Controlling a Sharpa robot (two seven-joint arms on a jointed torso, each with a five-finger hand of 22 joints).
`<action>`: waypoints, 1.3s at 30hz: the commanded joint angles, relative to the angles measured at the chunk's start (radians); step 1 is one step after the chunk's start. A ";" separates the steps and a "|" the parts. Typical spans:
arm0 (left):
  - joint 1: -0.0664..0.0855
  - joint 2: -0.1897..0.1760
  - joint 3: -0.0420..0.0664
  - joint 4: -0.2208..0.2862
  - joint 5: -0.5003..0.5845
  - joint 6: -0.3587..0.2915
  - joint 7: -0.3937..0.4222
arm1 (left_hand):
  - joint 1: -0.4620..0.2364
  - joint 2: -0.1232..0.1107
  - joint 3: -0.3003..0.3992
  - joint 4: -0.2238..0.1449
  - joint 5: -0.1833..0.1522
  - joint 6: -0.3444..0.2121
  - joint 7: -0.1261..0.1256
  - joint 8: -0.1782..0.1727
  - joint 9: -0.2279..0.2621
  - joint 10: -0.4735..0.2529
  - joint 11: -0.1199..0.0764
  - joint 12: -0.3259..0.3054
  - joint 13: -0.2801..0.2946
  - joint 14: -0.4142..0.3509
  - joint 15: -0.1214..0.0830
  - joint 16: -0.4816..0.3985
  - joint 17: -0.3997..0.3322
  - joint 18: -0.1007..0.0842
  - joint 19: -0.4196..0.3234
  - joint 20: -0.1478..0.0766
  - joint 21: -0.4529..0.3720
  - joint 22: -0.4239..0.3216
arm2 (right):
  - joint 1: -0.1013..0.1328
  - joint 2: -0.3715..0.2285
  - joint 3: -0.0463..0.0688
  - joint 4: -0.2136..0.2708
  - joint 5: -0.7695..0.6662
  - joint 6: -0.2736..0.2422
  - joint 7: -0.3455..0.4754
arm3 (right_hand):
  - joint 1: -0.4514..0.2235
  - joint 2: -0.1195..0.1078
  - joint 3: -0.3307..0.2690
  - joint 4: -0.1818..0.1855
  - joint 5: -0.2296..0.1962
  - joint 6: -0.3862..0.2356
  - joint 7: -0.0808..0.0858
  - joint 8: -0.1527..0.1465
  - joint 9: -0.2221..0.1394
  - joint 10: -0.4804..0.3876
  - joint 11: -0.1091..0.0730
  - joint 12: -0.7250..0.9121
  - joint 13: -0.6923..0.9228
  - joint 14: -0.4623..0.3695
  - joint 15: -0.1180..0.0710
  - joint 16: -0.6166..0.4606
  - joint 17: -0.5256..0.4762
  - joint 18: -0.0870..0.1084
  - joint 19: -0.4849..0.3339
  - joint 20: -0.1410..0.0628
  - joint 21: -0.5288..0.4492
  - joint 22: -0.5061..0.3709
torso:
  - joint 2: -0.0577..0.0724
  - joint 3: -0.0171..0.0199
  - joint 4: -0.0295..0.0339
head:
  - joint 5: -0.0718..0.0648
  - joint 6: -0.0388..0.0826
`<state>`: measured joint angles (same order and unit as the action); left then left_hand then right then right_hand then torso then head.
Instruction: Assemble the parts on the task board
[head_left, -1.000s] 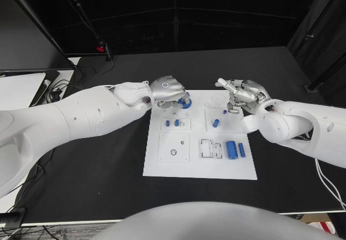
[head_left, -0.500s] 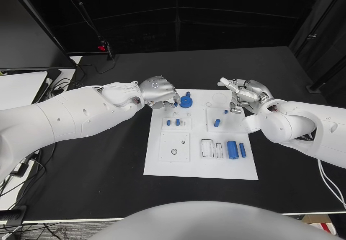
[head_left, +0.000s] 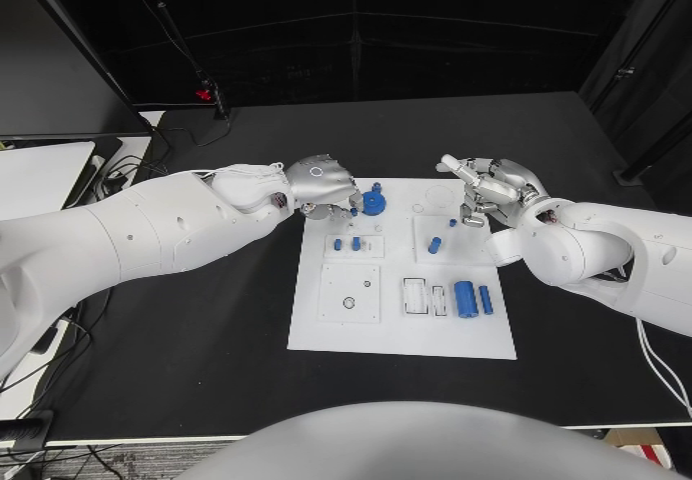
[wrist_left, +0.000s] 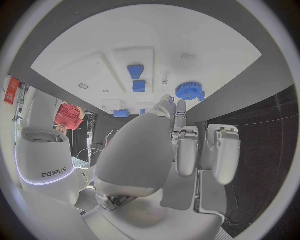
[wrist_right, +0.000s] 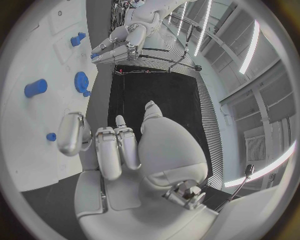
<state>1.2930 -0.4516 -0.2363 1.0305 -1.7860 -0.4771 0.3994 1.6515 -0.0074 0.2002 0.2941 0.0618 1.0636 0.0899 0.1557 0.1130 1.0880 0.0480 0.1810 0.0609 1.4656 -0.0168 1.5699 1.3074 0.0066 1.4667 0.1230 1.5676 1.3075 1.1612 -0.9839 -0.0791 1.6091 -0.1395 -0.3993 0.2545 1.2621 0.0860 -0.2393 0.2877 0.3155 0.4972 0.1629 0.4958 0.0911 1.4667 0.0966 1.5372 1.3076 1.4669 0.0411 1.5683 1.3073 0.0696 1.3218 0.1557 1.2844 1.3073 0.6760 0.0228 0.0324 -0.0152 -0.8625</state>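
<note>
While curled over the far-left corner of the white task board (head_left: 401, 335), left hand (head_left: 323, 184) grips a small blue part, just beside the blue gear (head_left: 374, 205). Right hand (head_left: 490, 187) hovers empty, fingers apart, partly hiding the far-right edge.

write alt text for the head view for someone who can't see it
A white task board lies on a black table with small blue parts on it, including a blue gear near its far edge. The left hand hovers beside the gear; the right hand is over the far right corner.
</note>
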 joint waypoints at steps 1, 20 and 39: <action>0.000 0.005 0.001 -0.008 -0.002 0.056 0.007 | -0.007 0.004 0.005 0.000 0.004 0.027 -0.001 0.000 0.010 0.004 0.002 -0.007 -0.001 0.105 -0.001 0.001 0.263 -0.007 0.104 -0.004 0.003 0.263 | 0.001 0.000 0.000 0.002 -0.002 0.010 0.008 | -0.002 0.010 -0.006 -0.001 0.003 -0.006 0.024 0.006 -0.001 0.028 0.009 0.001 0.205 0.104 0.009 0.002 0.263 0.013 -0.002 0.004 -0.002 0.145 | -0.001 0.0022 0.0008 | 0.002 0.000; -0.011 0.013 0.001 -0.024 -0.002 0.117 0.007 | -0.009 0.003 0.008 -0.001 0.004 0.027 0.000 -0.001 0.010 0.005 0.003 -0.009 -0.001 0.105 0.001 0.001 0.263 -0.007 0.104 -0.004 0.003 0.263 | 0.001 0.000 0.000 0.002 -0.002 0.011 0.009 | -0.002 0.010 -0.007 -0.001 0.003 -0.007 0.024 0.007 -0.001 0.027 0.009 0.000 0.205 0.104 0.009 0.002 0.263 0.013 -0.002 0.004 -0.002 0.145 | 0.000 -0.0003 0.0007 | 0.000 -0.001; -0.014 0.026 0.001 -0.038 -0.002 0.137 0.013 | -0.013 0.000 0.027 -0.001 0.004 0.022 0.005 -0.008 0.008 0.005 0.007 -0.022 -0.001 0.096 0.008 -0.006 0.238 -0.006 0.103 -0.004 0.002 0.263 | 0.001 0.001 0.000 0.001 -0.002 0.012 0.007 | -0.002 0.011 -0.007 -0.002 0.003 -0.008 0.024 0.008 -0.001 0.027 0.009 0.001 0.205 0.104 0.009 0.002 0.263 0.013 -0.002 0.004 -0.002 0.146 | 0.000 0.0005 0.0001 | -0.003 -0.007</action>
<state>1.2787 -0.4271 -0.2354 0.9946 -1.7858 -0.3597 0.4035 1.6414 -0.0184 0.2207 0.2905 0.0630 1.0638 0.0899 0.1508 0.1135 1.0915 0.0515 0.1623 0.0610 1.4656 -0.0168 1.5699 1.3074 0.0066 1.4666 0.1230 1.5676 1.3074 1.1611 -0.9830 -0.0791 1.6085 -0.1395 -0.3978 0.2546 1.2621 0.0860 -0.2392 0.2877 0.3156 0.4938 0.1597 0.4993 0.0914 1.4666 0.0966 1.5371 1.3076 1.4669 0.0411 1.5683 1.3073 0.0696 1.3218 0.1557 1.2844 1.3073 0.6756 0.0230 0.0326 -0.0162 -0.8682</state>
